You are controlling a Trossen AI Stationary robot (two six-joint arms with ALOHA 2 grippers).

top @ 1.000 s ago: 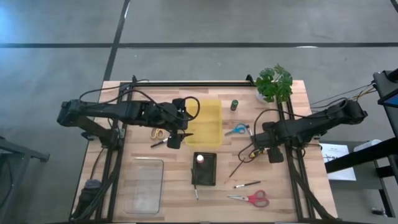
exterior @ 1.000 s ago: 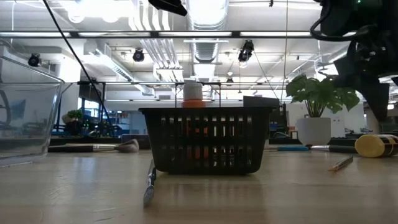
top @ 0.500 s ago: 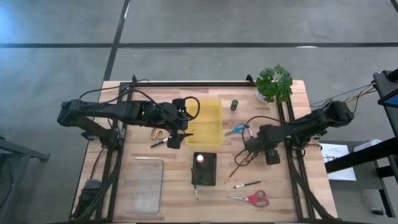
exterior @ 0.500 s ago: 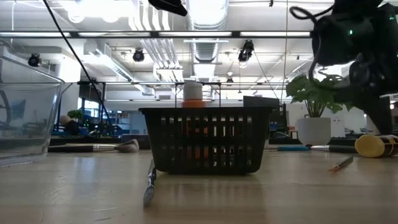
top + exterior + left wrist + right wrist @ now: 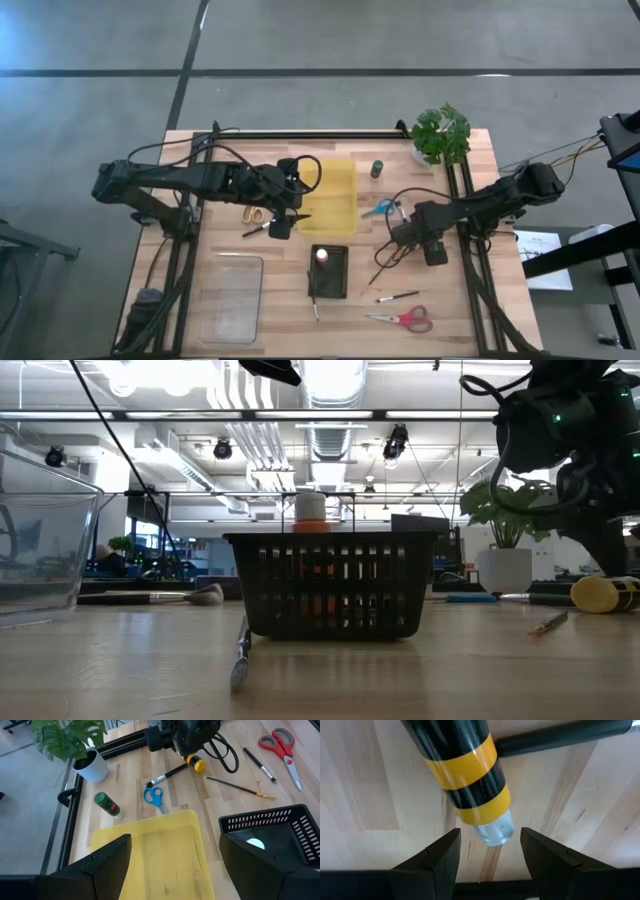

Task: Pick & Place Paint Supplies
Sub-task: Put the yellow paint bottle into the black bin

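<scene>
- Right gripper [image 5: 487,870] hangs low over the wooden table [image 5: 470,310], its two dark fingers [image 5: 432,857] apart, with a black bottle banded in yellow [image 5: 462,775] lying on the boards just ahead of the gap; nothing is clamped.
- The bottle's clear, rounded end reaches in between the fingertips; I cannot tell whether either pad touches it. Its other end runs out of the wrist picture.
- Its long axis lies flat on the table. From the left wrist view the yellow end [image 5: 197,765] points away from the right arm, toward the black wire basket [image 5: 272,827].
- A thin black brush handle [image 5: 560,740] lies beside the bottle, one end at its side; the other end is cut off there.
- From above, the bottle is mostly hidden under the right gripper [image 5: 408,235], near the blue-handled scissors [image 5: 380,209].
- A thin dark-handled paintbrush [image 5: 383,266] lies slanted beside that gripper; another [image 5: 398,296] lies near the red-handled scissors [image 5: 405,320].
- In the basket [image 5: 329,270] one white-capped paint bottle [image 5: 321,255] stands upright.
- Left gripper [image 5: 282,222] waits with fingers spread wide, holding nothing, beside the yellow plastic tray [image 5: 332,195].
- Farther off stand a small green bottle [image 5: 377,168] and a potted green plant [image 5: 440,133].
</scene>
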